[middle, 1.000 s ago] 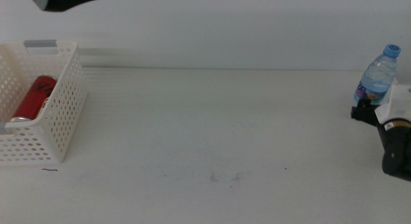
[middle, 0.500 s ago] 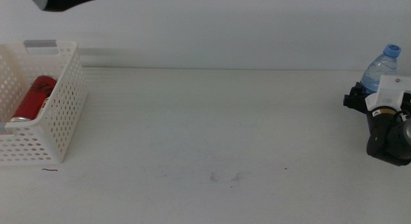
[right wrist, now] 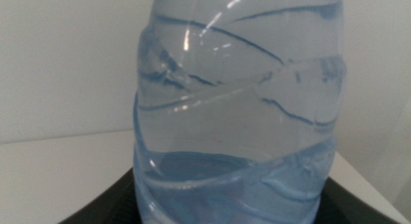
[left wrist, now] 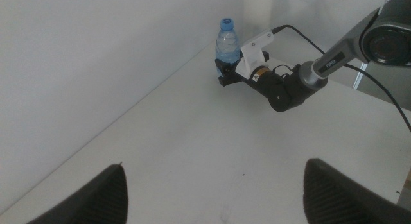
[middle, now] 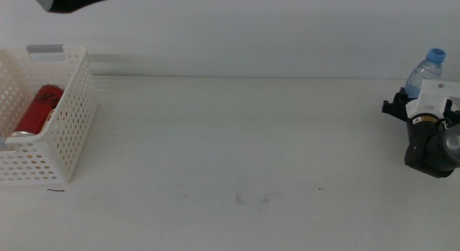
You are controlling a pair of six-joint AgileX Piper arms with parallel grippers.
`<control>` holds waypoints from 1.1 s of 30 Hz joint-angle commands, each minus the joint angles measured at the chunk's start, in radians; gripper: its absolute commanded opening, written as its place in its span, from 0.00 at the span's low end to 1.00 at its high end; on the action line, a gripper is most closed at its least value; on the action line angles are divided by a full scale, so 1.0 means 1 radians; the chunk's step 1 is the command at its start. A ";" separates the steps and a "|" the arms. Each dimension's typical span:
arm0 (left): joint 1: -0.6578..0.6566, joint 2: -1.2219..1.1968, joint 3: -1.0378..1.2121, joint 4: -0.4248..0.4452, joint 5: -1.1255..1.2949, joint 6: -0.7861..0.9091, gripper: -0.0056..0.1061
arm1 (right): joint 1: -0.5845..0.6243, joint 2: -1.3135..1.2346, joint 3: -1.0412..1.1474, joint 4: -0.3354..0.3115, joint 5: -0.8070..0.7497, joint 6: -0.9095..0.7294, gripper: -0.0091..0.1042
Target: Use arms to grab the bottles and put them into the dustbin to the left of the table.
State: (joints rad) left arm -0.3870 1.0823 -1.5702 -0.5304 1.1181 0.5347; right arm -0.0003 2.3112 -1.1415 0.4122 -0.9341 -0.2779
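The right tool [middle: 399,107] sits at the far right of the table [middle: 237,136], its dark jaws set on either side of the base of the water bottle [middle: 422,72], though I cannot tell whether they actually pinch it. The bottle stands upright with its blue cap on, close to the back wall. Over at the left the left tool [left wrist: 212,189] hangs with jaws spread wide, and the red can [middle: 37,111] lies inside the white dustbin [middle: 68,129].
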 commanded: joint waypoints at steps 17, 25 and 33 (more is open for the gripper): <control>-0.001 -0.001 0.002 -0.001 -0.011 -0.010 0.89 | 0.495 -0.214 -0.018 0.001 0.160 -0.098 0.06; -0.001 -0.001 0.002 -0.001 -0.011 -0.010 0.89 | 0.612 -0.150 -0.018 -0.017 0.208 -0.098 0.06; -0.001 -0.001 0.002 -0.001 -0.011 -0.010 0.89 | 0.645 -0.092 -0.018 -0.024 0.230 -0.085 0.08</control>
State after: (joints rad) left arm -0.3870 1.0823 -1.5702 -0.5288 1.1181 0.5347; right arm 0.6369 2.2150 -1.1533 0.3990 -0.7021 -0.3620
